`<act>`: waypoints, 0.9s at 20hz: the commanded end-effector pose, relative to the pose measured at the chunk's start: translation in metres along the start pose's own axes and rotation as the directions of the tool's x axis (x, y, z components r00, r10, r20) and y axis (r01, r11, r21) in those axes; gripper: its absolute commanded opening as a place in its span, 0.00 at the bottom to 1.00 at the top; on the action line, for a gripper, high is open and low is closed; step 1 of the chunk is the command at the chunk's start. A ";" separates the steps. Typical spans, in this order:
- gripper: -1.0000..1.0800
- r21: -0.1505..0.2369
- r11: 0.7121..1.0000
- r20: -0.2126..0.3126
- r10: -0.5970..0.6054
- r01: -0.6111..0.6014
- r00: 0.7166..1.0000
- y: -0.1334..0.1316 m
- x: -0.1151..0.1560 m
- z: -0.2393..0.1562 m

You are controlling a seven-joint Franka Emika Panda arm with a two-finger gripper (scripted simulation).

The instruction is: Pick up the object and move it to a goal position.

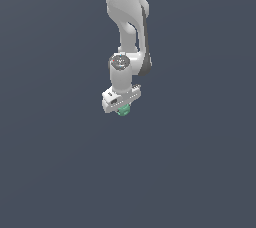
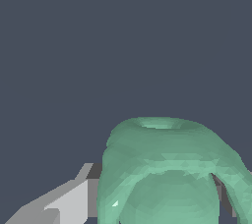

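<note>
A plain dark slate-blue surface (image 1: 55, 172) is seen filling the whole exterior view, uniform in tone and unmarked, with no edge or seam shown. The same flat dark ground (image 2: 98, 46) is seen in the wrist view. Whether it is a worktop cannot be told.

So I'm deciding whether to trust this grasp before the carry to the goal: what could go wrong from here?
1. The teal-green lump is tiny against the white hand and rounded, so it might squirt out sideways during motion.
2. In the wrist view one grey finger is partly hidden behind the lump; that side's contact is unclear, so the grip may be uneven.
3. The exterior view shows the lump very small, so a slip could go unnoticed there.
</note>
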State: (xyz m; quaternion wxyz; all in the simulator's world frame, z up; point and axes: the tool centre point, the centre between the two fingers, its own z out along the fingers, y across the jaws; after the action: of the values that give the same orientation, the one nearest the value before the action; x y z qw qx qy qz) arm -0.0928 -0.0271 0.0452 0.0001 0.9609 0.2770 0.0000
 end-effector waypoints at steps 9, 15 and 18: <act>0.00 0.000 1.000 -0.001 0.000 0.000 1.000 0.017 -0.022 -0.046; 0.00 0.001 1.000 -0.001 0.000 0.000 1.000 0.034 -0.046 -0.096; 0.00 0.001 1.000 -0.002 0.000 0.000 1.000 0.045 -0.060 -0.127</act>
State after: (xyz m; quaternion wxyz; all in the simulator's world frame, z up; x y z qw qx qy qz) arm -0.1164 -0.0893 0.1563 -0.0005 0.9608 0.2771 0.0003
